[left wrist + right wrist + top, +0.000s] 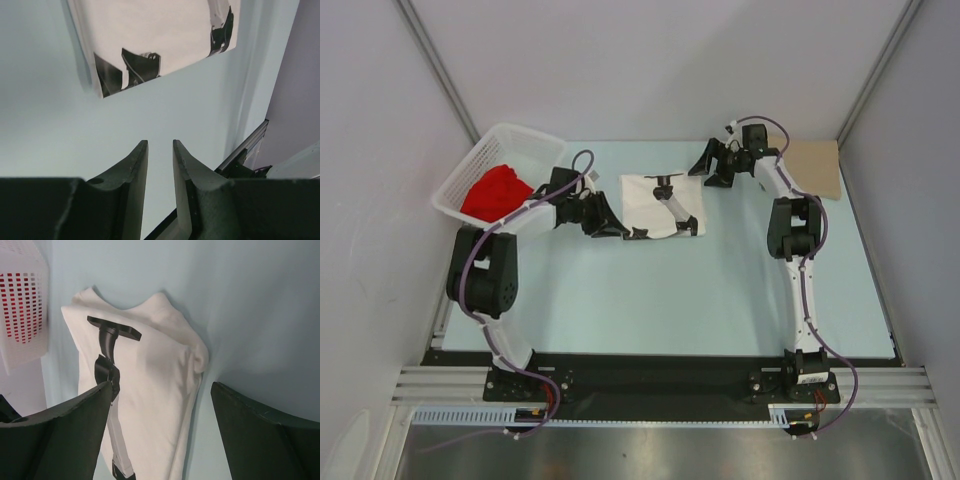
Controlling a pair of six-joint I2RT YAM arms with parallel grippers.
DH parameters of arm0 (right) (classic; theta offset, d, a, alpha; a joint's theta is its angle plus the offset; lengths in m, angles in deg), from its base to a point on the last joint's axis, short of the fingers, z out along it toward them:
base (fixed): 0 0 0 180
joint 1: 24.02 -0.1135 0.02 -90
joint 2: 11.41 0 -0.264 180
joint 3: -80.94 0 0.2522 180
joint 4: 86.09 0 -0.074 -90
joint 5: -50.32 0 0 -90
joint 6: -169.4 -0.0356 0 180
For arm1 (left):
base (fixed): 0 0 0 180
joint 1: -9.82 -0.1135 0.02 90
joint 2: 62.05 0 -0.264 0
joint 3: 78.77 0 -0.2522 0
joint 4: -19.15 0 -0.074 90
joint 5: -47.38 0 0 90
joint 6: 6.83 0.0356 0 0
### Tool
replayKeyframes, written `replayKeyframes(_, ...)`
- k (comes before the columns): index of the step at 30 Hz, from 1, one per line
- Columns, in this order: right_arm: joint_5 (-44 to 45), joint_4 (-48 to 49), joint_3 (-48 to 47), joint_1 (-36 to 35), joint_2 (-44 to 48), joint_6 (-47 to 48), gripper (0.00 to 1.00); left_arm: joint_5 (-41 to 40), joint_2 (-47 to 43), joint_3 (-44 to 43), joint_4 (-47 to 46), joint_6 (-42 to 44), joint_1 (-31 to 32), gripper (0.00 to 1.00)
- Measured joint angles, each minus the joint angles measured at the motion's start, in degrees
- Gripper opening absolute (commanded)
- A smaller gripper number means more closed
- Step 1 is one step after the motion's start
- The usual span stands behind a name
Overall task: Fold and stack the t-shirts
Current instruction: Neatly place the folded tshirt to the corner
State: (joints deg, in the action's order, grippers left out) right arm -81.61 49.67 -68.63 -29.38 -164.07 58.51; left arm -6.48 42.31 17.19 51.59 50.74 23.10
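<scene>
Left end effector (160, 143): jaws narrow, nothing between them, over bare worktop (650, 290) just beside the white t-shirt's (655, 205) left edge. Right end effector (161, 387): jaws wide, empty, at that shirt's far right corner. White t-shirt lies folded, mid-worktop toward the far edge. Tan t-shirt (815, 168) flat at far right corner. Red t-shirt (498, 192) in basket (520, 135), far left corner.

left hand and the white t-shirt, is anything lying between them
No. In the left wrist view, only bare table separates the left hand from the white t-shirt.
</scene>
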Motion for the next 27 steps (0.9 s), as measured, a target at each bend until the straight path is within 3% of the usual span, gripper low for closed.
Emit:
replayKeyframes(9,-0.04,2.23,0.11,-2.38,-0.76,-0.13,0.73,-0.07,-1.49,2.75,0.76,0.13,0.00,0.32)
replayKeyframes(12,-0.20,3.89,1.18,-3.85,-0.76,-0.72,0.63,-0.07,-2.23,3.13,1.07,0.44,0.00,0.33)
replayKeyframes(15,0.22,4.72,1.77,-4.96,-0.96,-1.36,0.47,-0.07,-3.10,3.54,1.18,0.87,-0.20,0.33)
replayKeyframes(16,0.15,5.05,1.77,-5.29,-1.29,-1.62,0.33,-0.07,-3.52,3.89,1.18,1.01,-0.28,0.33)
replayKeyframes(19,0.37,5.40,1.73,-5.88,-2.23,-2.67,0.09,-0.04,-4.59,5.25,1.33,1.22,-0.61,0.33)
replayKeyframes(21,0.33,5.55,1.73,-6.01,-2.43,-3.50,0.00,-0.07,-5.27,6.23,1.62,1.46,-1.03,0.33)
replayKeyframes(27,3.52,2.56,1.73,-6.36,-1.16,-2.75,0.00,-0.35,-8.72,9.33,1.73,1.46,-2.01,0.33)
